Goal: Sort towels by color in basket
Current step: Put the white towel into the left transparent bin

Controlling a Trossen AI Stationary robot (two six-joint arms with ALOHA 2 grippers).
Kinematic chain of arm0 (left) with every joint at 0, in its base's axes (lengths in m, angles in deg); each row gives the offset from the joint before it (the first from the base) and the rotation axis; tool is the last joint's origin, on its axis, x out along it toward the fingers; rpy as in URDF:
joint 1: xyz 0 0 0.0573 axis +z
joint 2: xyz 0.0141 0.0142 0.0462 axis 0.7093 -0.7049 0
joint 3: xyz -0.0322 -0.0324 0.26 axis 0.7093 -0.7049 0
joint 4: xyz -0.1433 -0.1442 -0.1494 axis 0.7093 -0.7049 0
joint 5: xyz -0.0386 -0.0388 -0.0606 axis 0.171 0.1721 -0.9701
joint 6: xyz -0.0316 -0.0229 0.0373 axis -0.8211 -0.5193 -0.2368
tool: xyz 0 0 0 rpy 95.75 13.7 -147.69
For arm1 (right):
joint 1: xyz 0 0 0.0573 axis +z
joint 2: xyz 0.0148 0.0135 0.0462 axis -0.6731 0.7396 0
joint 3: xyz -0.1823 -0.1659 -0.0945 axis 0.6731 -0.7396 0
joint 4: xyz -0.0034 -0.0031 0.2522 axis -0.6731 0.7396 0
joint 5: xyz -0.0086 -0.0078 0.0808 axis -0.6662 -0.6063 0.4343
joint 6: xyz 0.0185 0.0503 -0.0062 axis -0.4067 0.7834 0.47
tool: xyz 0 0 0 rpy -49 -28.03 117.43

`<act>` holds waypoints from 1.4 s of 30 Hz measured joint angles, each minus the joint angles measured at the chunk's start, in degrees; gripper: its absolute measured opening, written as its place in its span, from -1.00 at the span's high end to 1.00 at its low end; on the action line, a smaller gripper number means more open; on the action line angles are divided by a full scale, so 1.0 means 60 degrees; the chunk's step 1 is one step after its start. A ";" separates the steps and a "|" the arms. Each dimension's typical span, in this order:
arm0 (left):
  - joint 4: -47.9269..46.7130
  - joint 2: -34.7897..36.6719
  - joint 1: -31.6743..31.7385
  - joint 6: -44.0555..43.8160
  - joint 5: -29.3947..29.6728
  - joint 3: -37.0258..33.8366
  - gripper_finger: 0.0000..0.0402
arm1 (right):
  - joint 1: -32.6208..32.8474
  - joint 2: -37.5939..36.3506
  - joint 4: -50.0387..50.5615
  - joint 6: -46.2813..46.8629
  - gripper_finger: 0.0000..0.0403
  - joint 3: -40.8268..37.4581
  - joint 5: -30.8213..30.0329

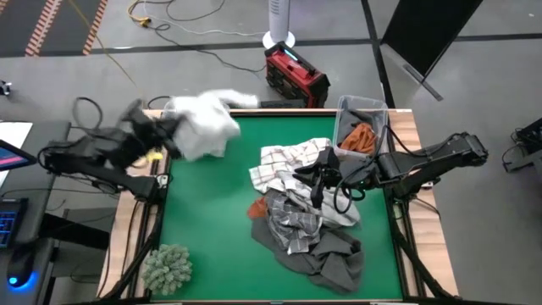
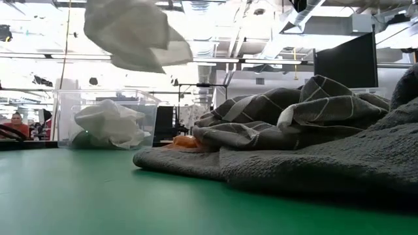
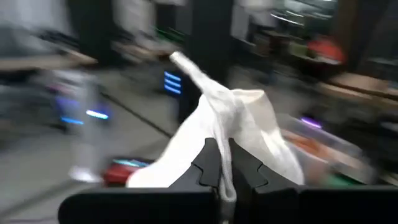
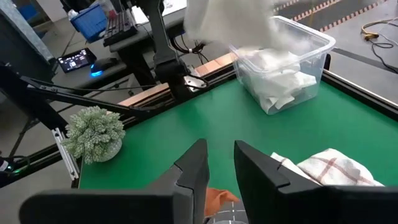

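No writing is legible anywhere from here. At the table's left, the left gripper (image 3: pixel 225 177) is clenched on a soft, crumpled white towel (image 1: pixel 206 124), which hangs in the air above a clear plastic bin (image 4: pixel 292 62) already holding white cloth. A fuzzy grey-green clump (image 1: pixel 167 266) sits at the near left corner. In the middle lies a heap of towels (image 1: pixel 309 216): checked white, grey and a bit of orange. The right gripper (image 4: pixel 219 168) hovers over it, jaws parted, grasping nothing. A second clear bin (image 1: pixel 362 127) at the right holds orange cloth.
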 joint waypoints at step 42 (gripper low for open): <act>0.0364 -0.2516 0.6258 0.2479 0.0796 -0.1161 1.00 | 0.0156 0.0000 -0.0641 0.0231 0.47 0.0000 -0.0004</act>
